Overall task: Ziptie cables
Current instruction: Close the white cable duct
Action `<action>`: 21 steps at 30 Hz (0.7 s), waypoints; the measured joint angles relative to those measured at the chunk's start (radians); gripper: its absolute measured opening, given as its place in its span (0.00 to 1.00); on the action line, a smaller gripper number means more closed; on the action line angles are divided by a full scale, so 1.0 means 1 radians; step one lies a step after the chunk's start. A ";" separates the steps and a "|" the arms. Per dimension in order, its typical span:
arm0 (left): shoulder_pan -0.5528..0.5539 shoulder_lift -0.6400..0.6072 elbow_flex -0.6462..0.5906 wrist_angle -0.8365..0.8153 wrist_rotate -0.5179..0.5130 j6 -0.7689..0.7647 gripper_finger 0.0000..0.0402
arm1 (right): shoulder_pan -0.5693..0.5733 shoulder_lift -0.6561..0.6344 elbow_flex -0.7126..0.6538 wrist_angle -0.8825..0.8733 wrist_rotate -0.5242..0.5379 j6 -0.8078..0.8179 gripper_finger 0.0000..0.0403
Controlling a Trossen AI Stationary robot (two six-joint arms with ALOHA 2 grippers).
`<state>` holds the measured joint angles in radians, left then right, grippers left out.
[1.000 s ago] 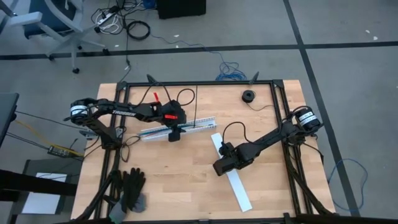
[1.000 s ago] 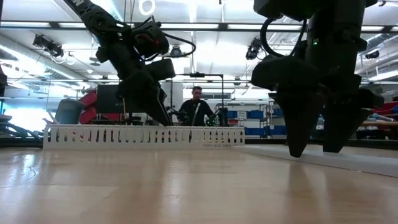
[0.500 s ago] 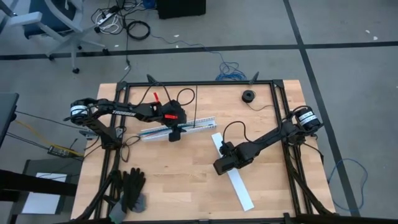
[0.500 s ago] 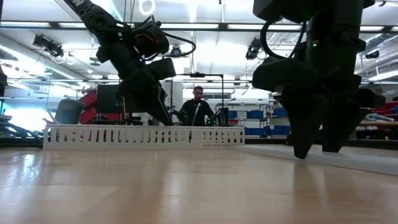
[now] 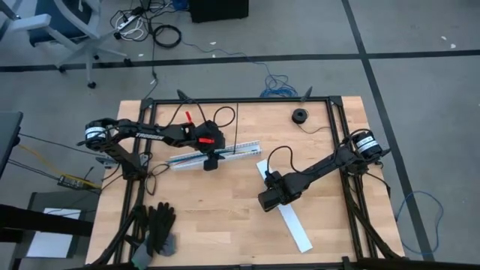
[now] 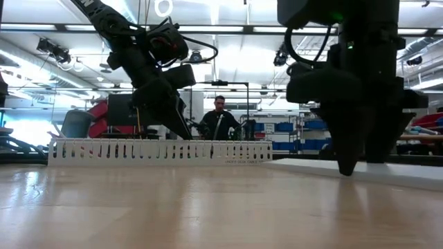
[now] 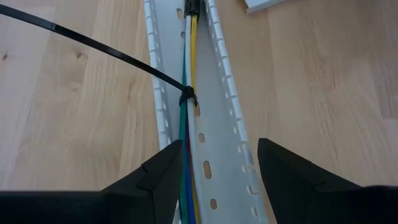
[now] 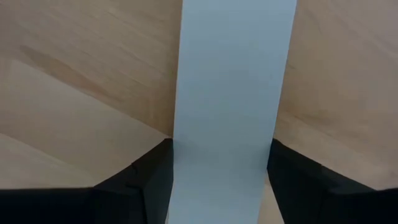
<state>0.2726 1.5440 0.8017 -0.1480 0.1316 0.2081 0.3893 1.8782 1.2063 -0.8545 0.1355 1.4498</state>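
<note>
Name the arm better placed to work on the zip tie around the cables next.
Left. The left hand hangs open over the slotted channel, straddling the cables just short of the black zip tie. The right hand straddles a flat white strip elsewhere on the table.

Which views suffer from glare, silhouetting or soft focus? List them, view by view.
Low view: ceiling lights glare, leaving the left gripper and right gripper as dark silhouettes. Left wrist view: even light, the cables and black zip tie crisp in the slotted channel. Right wrist view: the white strip reads flat, its near end soft. High view: evenly lit.
</note>
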 joint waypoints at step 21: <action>0.000 0.000 0.000 0.002 0.000 -0.005 0.46 | 0.001 -0.005 0.099 -0.156 0.129 -0.069 0.47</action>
<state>0.2723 1.5440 0.8017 -0.1462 0.1317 0.2035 0.3904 1.8732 1.3056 -1.0109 0.2642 1.3812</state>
